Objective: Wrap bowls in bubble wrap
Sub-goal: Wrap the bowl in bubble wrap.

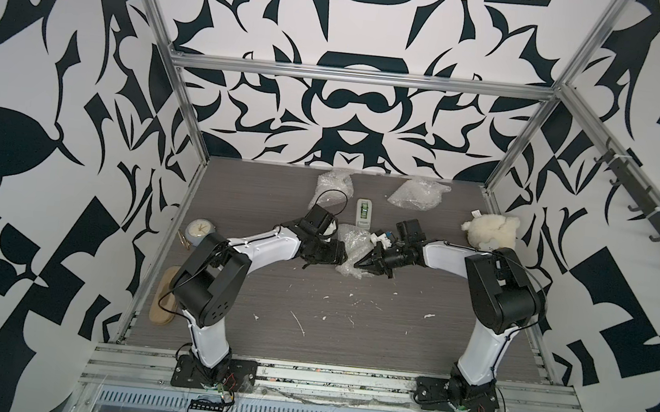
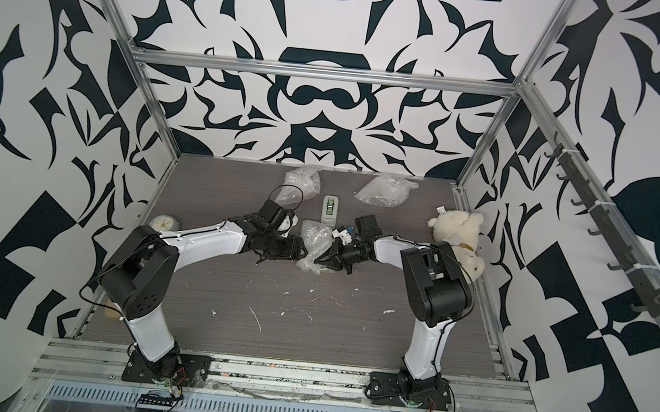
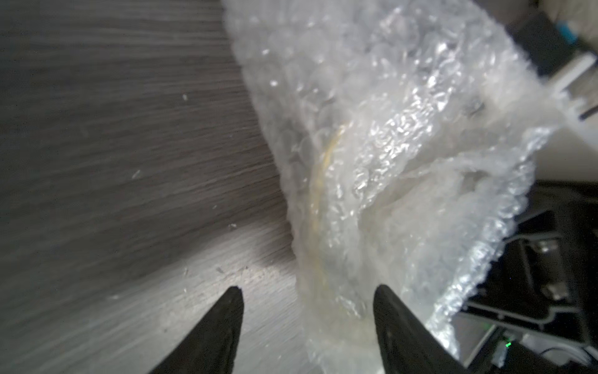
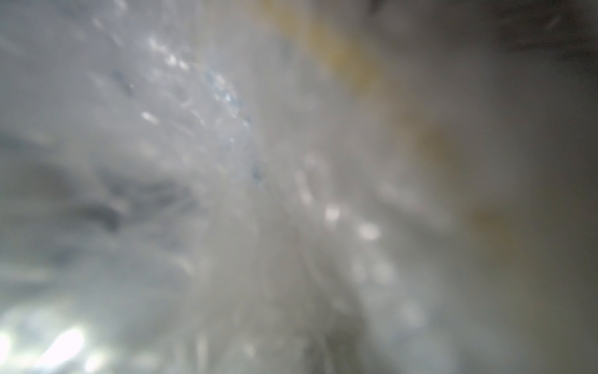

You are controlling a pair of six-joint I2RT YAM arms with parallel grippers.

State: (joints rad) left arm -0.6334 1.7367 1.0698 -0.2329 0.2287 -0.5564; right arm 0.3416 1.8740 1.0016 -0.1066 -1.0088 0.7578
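A crumpled bundle of bubble wrap (image 1: 353,245) (image 2: 313,238) lies mid-table between my two grippers. In the left wrist view the bubble wrap (image 3: 404,136) lets a curved yellow bowl rim (image 3: 323,181) show through. My left gripper (image 3: 305,291) (image 1: 340,255) is open, its fingers standing on either side of the bundle's near edge. My right gripper (image 1: 359,265) (image 2: 319,258) is shut, its tips pinched into the wrap from the opposite side. Blurred bubble wrap (image 4: 226,162) fills the right wrist view and hides the fingers. Two more bubble wrap bundles (image 1: 332,186) (image 1: 417,193) lie at the back.
A white-green tape dispenser (image 1: 364,213) lies just behind the centre bundle. A pale alarm clock (image 1: 200,230) and a wooden piece (image 1: 166,298) sit by the left wall. A cream plush toy (image 1: 492,231) rests at the right wall. White scraps dot the front of the table (image 1: 307,321).
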